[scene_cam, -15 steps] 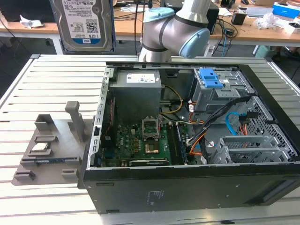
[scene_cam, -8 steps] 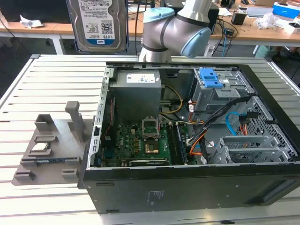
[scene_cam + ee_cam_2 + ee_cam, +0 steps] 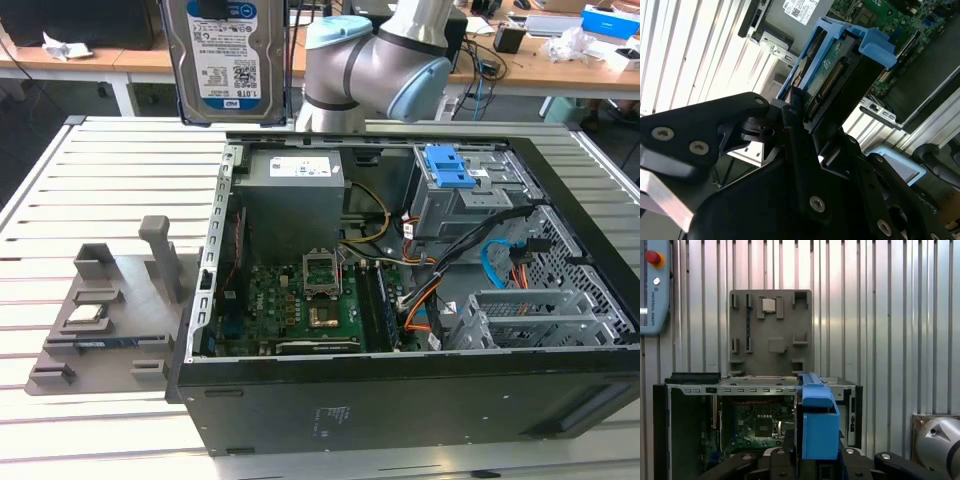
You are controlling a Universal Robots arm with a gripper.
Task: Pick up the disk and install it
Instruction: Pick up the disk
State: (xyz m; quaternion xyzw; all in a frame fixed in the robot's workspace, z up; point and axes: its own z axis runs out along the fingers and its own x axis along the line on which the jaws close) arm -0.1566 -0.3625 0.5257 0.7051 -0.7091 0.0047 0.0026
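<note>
Grips the disk (image 3: 222, 60) aloft at the exterior view's upper left, above the computer case (image 3: 400, 385); gripper (image 3: 802, 107) clamped on its connector end; likely dense, rigid, shock-sensitive; safest held by metal sides, not the flexing blue carrier (image 3: 815, 425).

Bright light, glare on table (image 3: 675, 55)

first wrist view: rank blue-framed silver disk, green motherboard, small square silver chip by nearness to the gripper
1. blue-framed silver disk, in the gripper
2. green motherboard, inside the open case
3. small square silver chip, on the grey tray
</note>
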